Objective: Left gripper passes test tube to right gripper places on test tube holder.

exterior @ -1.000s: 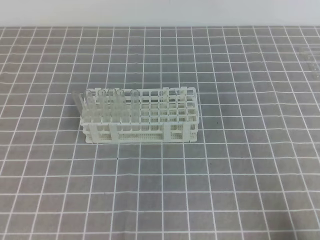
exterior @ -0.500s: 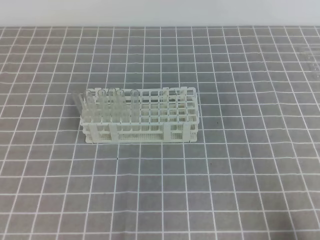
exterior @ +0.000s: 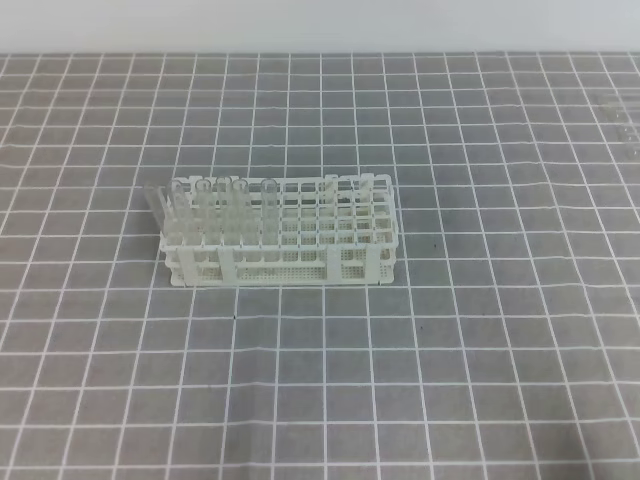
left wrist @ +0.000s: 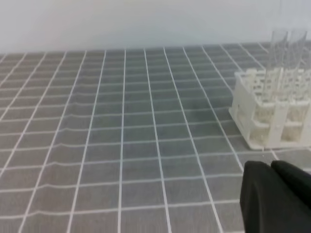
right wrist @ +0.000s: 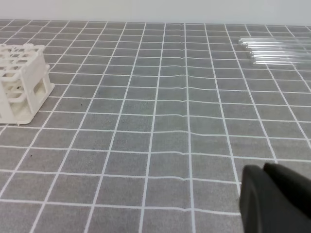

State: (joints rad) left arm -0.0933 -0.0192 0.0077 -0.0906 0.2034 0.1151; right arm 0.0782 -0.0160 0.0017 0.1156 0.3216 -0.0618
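Standing upright in the white lattice test tube holder (exterior: 280, 232), clear tubes (exterior: 205, 208) fill its left end on the gridded grey surface (exterior: 480, 340); neither tool shows here. Left wrist: left tool (left wrist: 277, 199), state unclear, holder ahead-right. Right wrist: right tool (right wrist: 274, 199), state unclear; loose glass test tubes (right wrist: 274, 51) lie crosswise far ahead.

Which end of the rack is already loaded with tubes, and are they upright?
The left end of the test tube holder holds several clear tubes. Most stand upright; the outermost one tilts outward. The right end's holes are empty.
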